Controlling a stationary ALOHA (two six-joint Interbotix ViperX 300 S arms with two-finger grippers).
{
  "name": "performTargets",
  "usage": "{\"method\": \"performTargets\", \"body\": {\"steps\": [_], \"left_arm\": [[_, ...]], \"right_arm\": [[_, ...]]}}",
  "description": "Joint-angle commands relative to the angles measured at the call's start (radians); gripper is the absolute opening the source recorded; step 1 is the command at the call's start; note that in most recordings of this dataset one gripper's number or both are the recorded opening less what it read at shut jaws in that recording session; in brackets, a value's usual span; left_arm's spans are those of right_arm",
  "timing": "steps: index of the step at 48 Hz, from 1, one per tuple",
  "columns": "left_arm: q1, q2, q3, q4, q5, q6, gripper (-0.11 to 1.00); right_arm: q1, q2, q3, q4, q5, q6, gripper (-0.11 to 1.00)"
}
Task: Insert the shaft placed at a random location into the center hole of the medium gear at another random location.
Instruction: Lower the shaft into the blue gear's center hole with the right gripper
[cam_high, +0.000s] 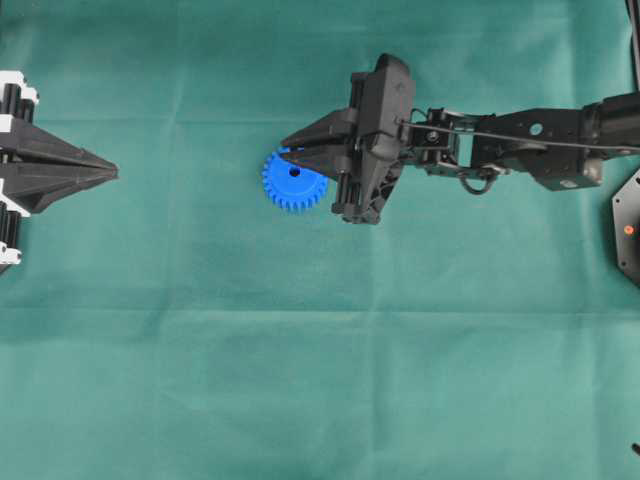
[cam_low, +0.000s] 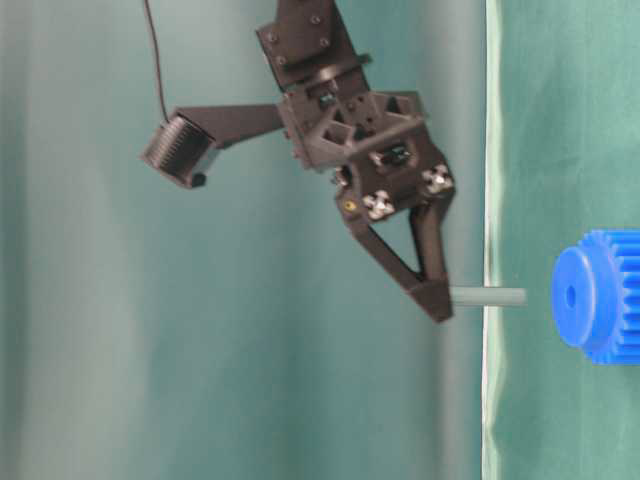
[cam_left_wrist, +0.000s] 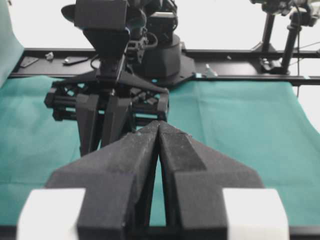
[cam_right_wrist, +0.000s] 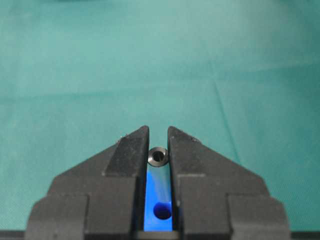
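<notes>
Between the right gripper's (cam_right_wrist: 159, 145) closed-in fingertips, the shaft (cam_right_wrist: 159, 156) pinched upright — picked up already, hanging just above the medium gear (cam_high: 294, 180) on the green cloth (cam_high: 300, 380), its center hole (cam_right_wrist: 162, 211) still empty, insertion left to do — farther off, left gripper (cam_high: 108, 174) pressed together, idle.

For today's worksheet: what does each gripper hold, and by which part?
Right gripper holds the shaft by its upper end; left gripper holds nothing.
</notes>
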Motion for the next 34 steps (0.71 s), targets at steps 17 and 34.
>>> {"method": "performTargets", "body": {"steps": [17,34], "left_arm": [[-0.002,0.008,-0.020,0.002,-0.009,0.002,0.00],[-0.002,0.008,-0.020,0.002,-0.011,0.002,0.00]], "right_arm": [[0.003,0.054,-0.037,0.017,-0.014,-0.002,0.12],[0.005,0.092,-0.037,0.018,-0.035,-0.002,0.12]]}}
